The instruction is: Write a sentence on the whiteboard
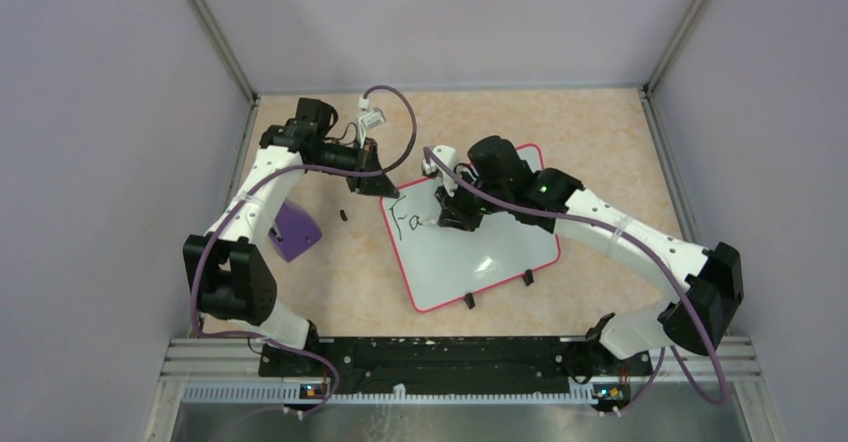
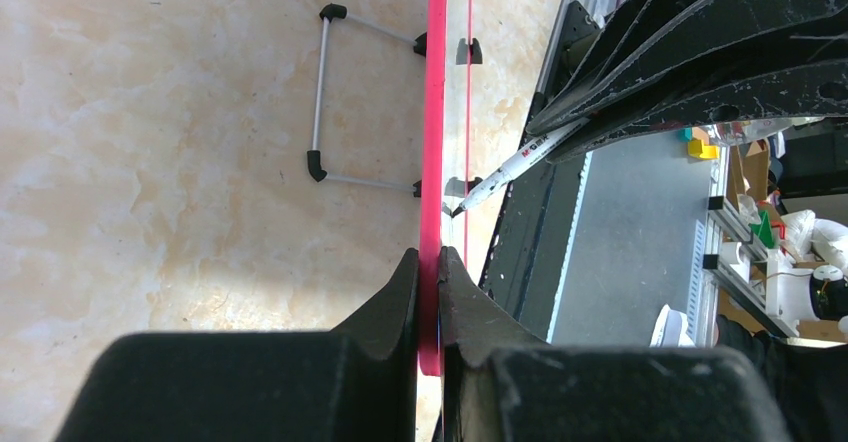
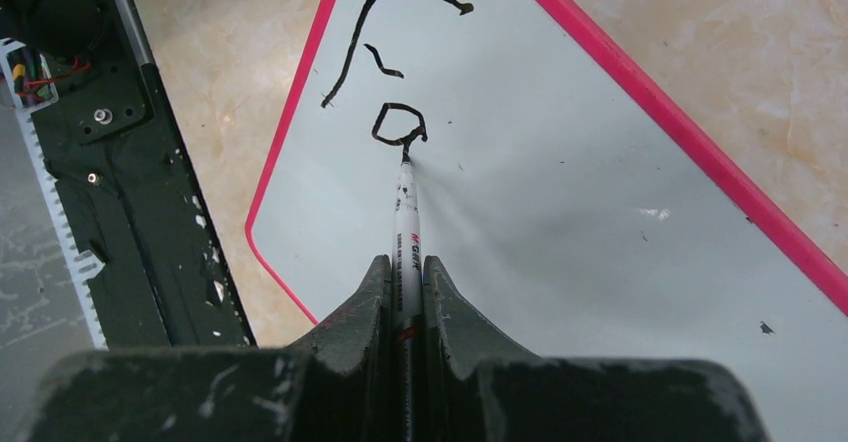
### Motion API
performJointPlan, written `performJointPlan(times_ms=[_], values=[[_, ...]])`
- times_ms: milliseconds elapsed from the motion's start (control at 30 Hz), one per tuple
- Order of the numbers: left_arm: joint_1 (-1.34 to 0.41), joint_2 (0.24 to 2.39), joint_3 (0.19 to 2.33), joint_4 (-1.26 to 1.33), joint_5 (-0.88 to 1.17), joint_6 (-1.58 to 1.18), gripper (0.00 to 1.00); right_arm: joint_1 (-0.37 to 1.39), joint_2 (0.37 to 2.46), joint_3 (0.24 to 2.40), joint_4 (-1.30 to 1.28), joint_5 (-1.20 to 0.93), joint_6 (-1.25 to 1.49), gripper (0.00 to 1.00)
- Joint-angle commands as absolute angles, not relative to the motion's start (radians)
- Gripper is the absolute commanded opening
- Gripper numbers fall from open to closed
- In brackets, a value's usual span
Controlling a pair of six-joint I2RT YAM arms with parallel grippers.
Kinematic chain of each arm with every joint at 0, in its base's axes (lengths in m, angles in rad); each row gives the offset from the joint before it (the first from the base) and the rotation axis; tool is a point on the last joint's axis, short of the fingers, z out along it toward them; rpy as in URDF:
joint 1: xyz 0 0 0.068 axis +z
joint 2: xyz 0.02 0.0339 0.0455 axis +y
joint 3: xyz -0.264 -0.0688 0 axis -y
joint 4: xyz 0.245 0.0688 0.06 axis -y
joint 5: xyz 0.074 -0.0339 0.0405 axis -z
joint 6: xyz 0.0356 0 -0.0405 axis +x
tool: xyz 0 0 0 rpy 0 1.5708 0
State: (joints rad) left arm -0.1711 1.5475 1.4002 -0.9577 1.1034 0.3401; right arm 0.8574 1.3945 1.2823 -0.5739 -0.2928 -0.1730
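Note:
The whiteboard [image 1: 480, 247], glossy white with a red-pink rim, lies tilted on the table. My left gripper [image 1: 385, 184] is shut on its far left corner; the left wrist view shows the rim [image 2: 436, 112] edge-on between the jaws. My right gripper [image 1: 452, 214] is shut on a white marker [image 3: 406, 232], whose tip touches the board. The sentence [image 3: 385, 52] stands at a black "F" and a small "a" loop, with the marker tip at the loop. In the top view the lettering [image 1: 408, 220] sits at the board's left end.
A purple block [image 1: 295, 230] lies on the table left of the board, beside the left arm. A small black cap-like piece [image 1: 343, 215] lies between them. The board's wire stand [image 2: 330, 92] and black feet [image 1: 468, 300] stick out. Grey walls enclose the table.

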Motion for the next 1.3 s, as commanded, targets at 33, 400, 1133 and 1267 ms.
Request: performJointPlan(times_ms=[33,400,1133,1267], values=[[-0.169,1.54,1.398,-0.951,1.123,0.351,0.0,0.852,1.357,1.294,-0.602,-0.248,-0.204,0.0],[-0.169,1.542,1.399,-0.953,1.131,0.352,0.0,0.844,1.327,1.348,-0.609,-0.249,-0.198,0.0],[-0.169,1.529,1.389,-0.954,1.128,0.357,0.0,0.835,1.376,1.349,-0.558,-0.204,-0.181,0.0],[-0.169,1.528,1.389,-0.953,1.129,0.357,0.0,0.809,1.356,1.337,-0.576,-0.198,-0.191,0.0]])
